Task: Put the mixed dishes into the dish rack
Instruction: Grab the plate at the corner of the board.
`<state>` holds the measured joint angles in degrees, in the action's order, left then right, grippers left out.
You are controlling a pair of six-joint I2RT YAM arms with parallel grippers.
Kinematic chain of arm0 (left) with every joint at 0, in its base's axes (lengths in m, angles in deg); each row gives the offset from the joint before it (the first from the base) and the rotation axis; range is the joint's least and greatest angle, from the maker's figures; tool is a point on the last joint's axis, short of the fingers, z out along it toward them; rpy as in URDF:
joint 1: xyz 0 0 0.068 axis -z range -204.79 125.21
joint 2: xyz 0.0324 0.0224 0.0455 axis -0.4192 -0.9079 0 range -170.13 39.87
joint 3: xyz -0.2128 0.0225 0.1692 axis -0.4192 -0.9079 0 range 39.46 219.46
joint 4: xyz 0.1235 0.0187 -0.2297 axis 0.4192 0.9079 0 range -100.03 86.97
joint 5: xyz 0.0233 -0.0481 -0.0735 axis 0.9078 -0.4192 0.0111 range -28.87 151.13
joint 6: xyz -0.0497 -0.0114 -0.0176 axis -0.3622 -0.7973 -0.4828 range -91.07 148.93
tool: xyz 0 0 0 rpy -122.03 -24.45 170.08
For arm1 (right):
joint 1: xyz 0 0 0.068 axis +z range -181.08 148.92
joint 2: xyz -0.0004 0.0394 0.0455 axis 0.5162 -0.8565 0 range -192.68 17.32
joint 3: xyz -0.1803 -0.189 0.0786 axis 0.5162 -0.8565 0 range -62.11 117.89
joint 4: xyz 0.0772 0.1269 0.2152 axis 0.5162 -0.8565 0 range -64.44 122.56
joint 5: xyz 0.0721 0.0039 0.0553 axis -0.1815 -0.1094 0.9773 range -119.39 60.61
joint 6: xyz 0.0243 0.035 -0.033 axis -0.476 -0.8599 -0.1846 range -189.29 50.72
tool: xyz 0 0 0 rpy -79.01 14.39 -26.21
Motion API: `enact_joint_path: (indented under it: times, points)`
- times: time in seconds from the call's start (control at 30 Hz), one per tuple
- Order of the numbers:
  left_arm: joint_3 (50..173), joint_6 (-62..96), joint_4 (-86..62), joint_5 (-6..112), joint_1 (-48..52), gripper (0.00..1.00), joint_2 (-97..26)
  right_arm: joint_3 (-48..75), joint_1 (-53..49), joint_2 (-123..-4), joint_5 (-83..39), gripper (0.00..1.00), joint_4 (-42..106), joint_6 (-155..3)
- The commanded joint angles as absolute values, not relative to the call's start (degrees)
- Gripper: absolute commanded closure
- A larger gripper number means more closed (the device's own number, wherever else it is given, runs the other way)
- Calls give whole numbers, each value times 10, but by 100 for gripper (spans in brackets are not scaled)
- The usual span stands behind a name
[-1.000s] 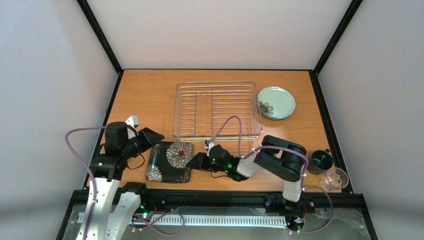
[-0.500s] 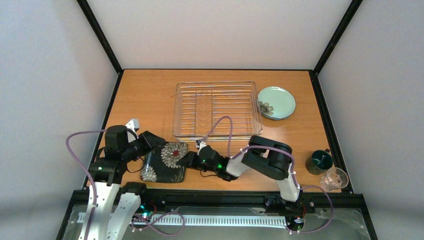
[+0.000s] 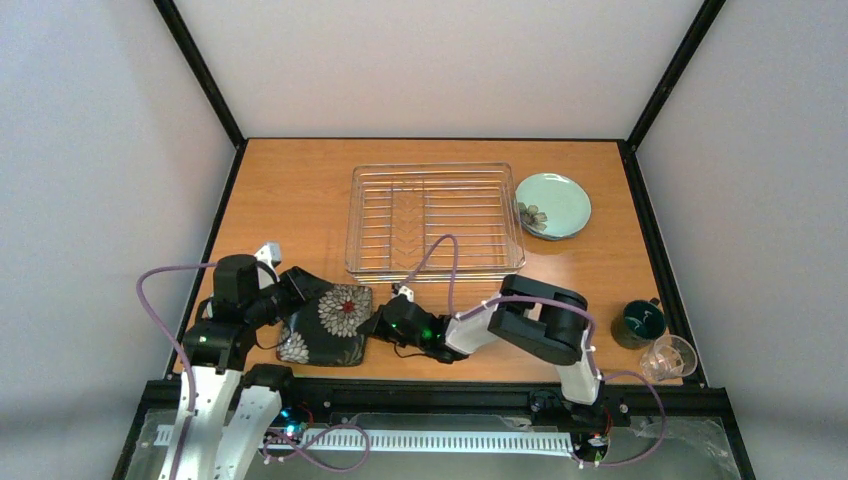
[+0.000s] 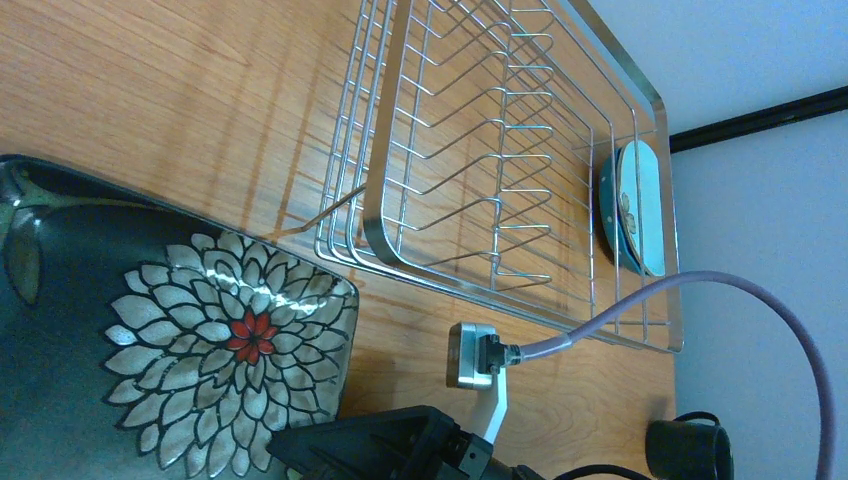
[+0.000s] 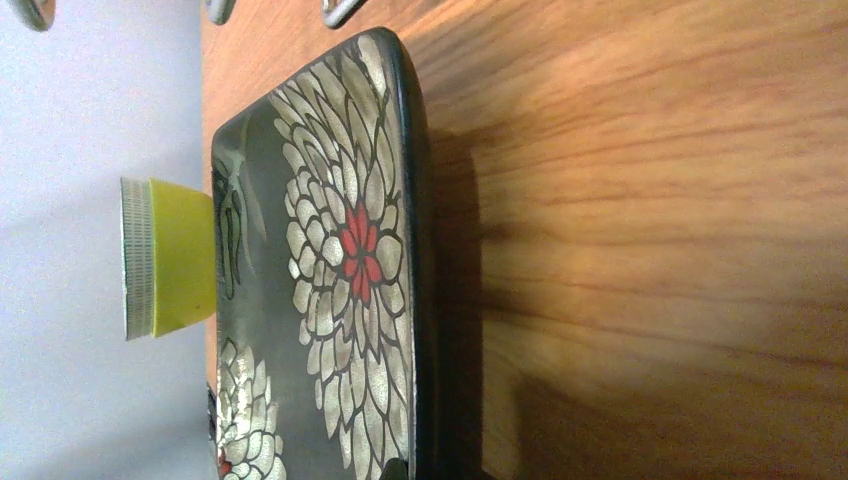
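Right gripper [image 3: 377,325] is closed narrow, looks pinched on the rim of the black square floral plate [image 3: 335,320] at its 3 o'clock edge. Left gripper [image 3: 298,285] is wide open at the 11 o'clock edge, holding nothing. The plate lies on the table [image 3: 290,190], at 7 o'clock from the dish rack [image 3: 436,167]. Best to lift slowly, tip it upright and carry it toward 1 o'clock; a thin rim pinch may slip.

In the left wrist view the black square floral plate [image 4: 150,330] ran off the left and bottom edges, and the dark green mug [image 4: 688,450] was cropped below. The right wrist view cut the dish rack [image 5: 340,10] to bare wire ends (top edge only).
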<state>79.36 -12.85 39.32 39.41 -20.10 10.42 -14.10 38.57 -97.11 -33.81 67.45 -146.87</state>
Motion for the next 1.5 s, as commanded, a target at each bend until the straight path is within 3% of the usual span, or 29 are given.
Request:
enact_joint_path:
  times: [0.0,1.0,1.47]
  points:
    - [805,-133,393,392,-197,0,105,-176,393,-960,-396,98,526,-1429]
    - [892,-202,401,445,-197,0,116,-194,410,-620,-441,98,285,-1212]
    - [915,-230,383,369,-197,0,86,-190,428,-484,-473,98,195,-1146]
